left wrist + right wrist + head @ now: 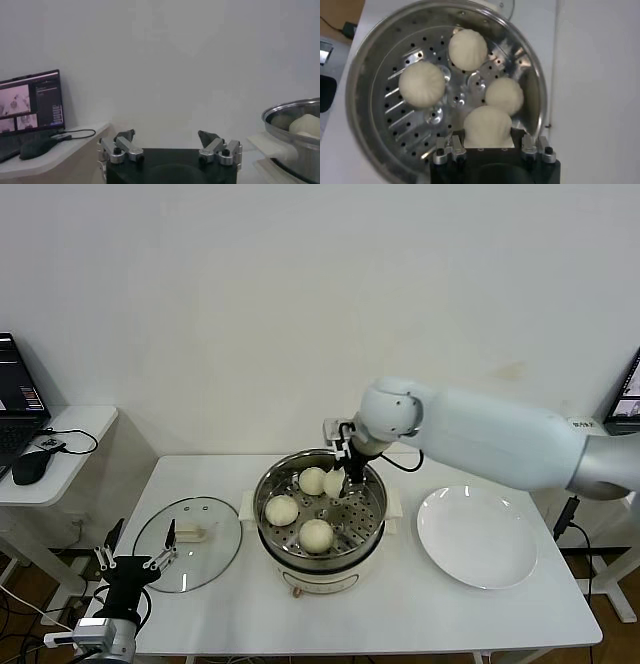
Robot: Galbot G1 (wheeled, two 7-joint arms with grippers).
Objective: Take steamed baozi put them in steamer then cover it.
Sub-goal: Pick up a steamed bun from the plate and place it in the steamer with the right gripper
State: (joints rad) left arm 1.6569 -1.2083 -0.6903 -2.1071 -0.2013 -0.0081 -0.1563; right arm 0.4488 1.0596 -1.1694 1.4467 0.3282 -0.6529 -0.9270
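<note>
One white table [400,604], plain white wall [300,284]

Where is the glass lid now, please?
In the head view, the glass lid lies flat on the table, on the robot's left of the steamer, near the open left gripper.

Left end effector [170,142] gapes wide beside the steamer [295,132].
</note>
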